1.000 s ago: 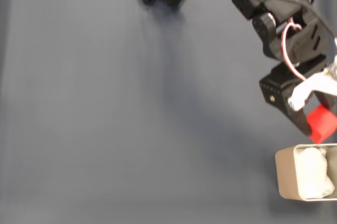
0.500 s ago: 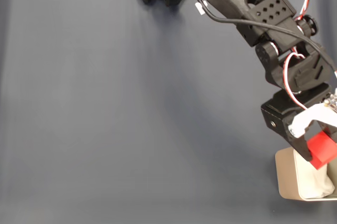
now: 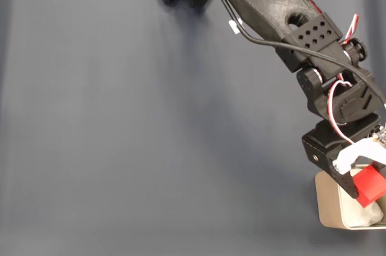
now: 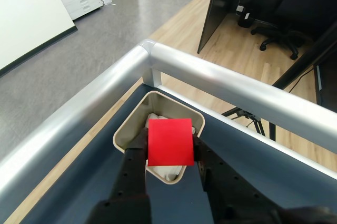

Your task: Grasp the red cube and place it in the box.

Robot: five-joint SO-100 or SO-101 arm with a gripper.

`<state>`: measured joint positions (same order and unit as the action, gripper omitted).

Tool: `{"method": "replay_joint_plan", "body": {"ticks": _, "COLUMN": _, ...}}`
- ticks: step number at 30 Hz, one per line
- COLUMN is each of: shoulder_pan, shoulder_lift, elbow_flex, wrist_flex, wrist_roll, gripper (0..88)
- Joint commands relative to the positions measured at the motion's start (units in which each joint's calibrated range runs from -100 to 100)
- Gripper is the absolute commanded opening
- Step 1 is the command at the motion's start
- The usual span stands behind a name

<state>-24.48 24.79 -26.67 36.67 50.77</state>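
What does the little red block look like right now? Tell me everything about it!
The red block is a small, bright red cube with plain, matte faces and no marks. The robot's black hand pinches it from both sides, one finger on each side, so it hangs in the air. It is right above the pale metal box with white stuffing inside, and it has not been dropped in yet. In the fixed view the block looks tilted, near the picture's right edge.

One red cube (image 4: 169, 142), one box (image 4: 138, 116), one robot arm (image 3: 283, 21) and two fingers (image 4: 134, 163) are visible.
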Motion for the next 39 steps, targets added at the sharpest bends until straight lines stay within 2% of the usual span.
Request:
{"method": "replay_joint_plan", "body": {"ticks": 1, "shoulder_pan": 0.05, "shoulder_lift": 0.42, "elbow_flex": -4.99, "wrist_flex": -0.69, "wrist_roll": 0.49, "gripper": 9.1}}
{"method": "replay_joint_plan", "body": {"ticks": 39, "shoulder_pan": -1.58, "shoulder_lift": 4.76, "elbow_flex": -8.18, "wrist_flex": -3.07, "wrist_roll": -0.59, "gripper": 9.5}}
